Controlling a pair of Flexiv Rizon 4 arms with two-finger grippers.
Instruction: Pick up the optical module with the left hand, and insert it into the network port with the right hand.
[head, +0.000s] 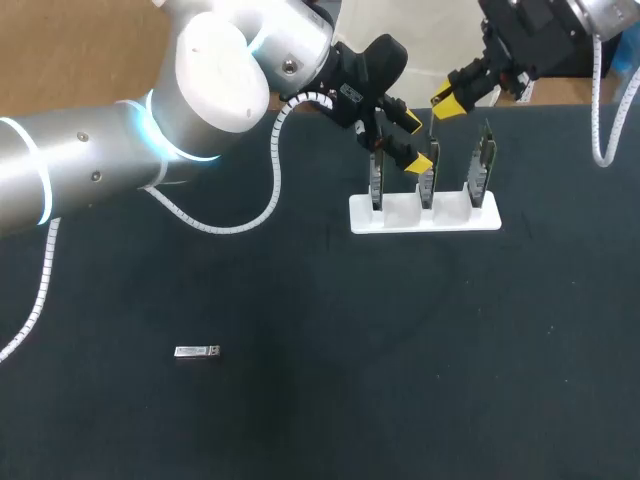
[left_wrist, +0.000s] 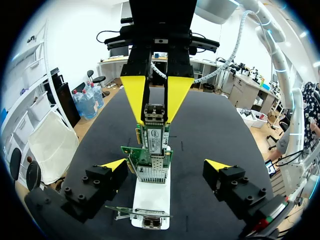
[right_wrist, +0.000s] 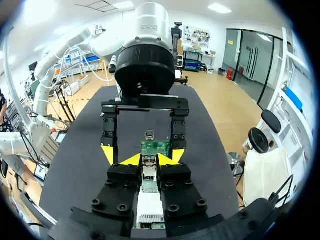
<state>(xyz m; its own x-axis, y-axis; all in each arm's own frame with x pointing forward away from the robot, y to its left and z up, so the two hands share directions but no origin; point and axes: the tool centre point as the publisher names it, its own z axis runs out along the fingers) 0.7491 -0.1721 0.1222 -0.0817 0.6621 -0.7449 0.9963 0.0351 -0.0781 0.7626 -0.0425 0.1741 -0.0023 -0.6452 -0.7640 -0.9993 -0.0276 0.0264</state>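
the right gripper (right_wrist: 150, 160) pinches a small metal optical module (left_wrist: 154, 112) between its yellow tips, close over the upright network cards (head: 428, 180) in the white stand (head: 400, 216). the left gripper (left_wrist: 166, 164) sits just beside them, fingers spread wide. a second module (head: 196, 351) lies flat on the dark table (head: 300, 410), well apart.

A small silver module (head: 197, 351) is laid on the bench (head: 330, 420), well apart from a white rack (head: 425, 217) of three upright cards (head: 485, 160), where the left end effector (head: 413, 142) is held spread.
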